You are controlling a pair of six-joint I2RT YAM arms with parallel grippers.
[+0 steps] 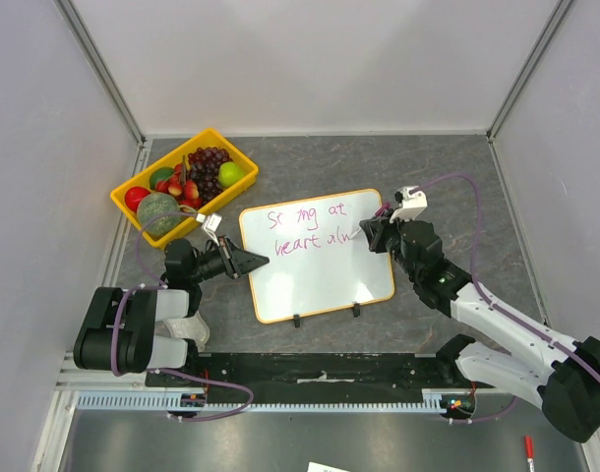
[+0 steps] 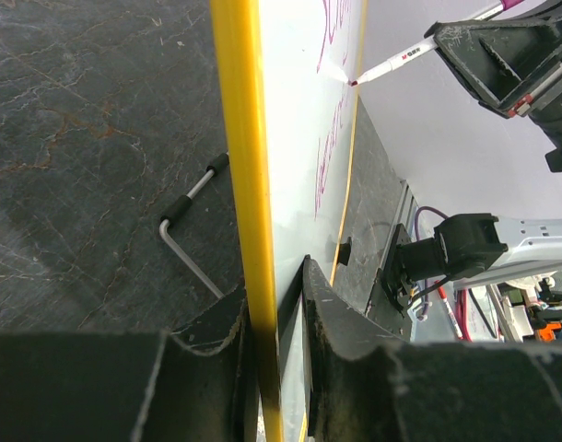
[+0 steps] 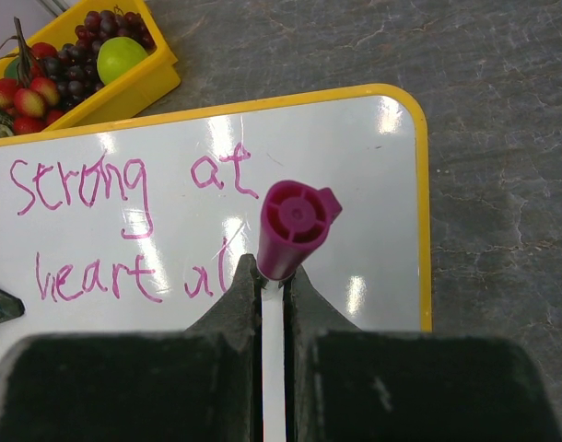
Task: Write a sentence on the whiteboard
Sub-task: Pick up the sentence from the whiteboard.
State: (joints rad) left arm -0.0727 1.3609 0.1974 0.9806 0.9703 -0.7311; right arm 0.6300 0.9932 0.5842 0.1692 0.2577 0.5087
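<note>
Left gripper [image 2: 274, 287]: pinching near short edge of rounded yellow-framed whiteboard [image 1: 320, 285], long axis running left to right. Right gripper [image 3: 274, 276]: clamped on white magenta-capped marker [image 3: 295, 226], tip pointing down beside magenta sentence [image 3: 124, 184] "Strong at heart al".

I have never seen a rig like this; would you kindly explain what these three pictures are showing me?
Two robot arms stand at the near edge of a grey table. One picture looks down from above; the other two come from cameras on the wrists. The left gripper clamps the whiteboard by its edge. The right gripper holds a magenta marker, tip at the board, beside the sentence, so far "Strong at heart al". A yellow tray of fruit sits at the back left.
</note>
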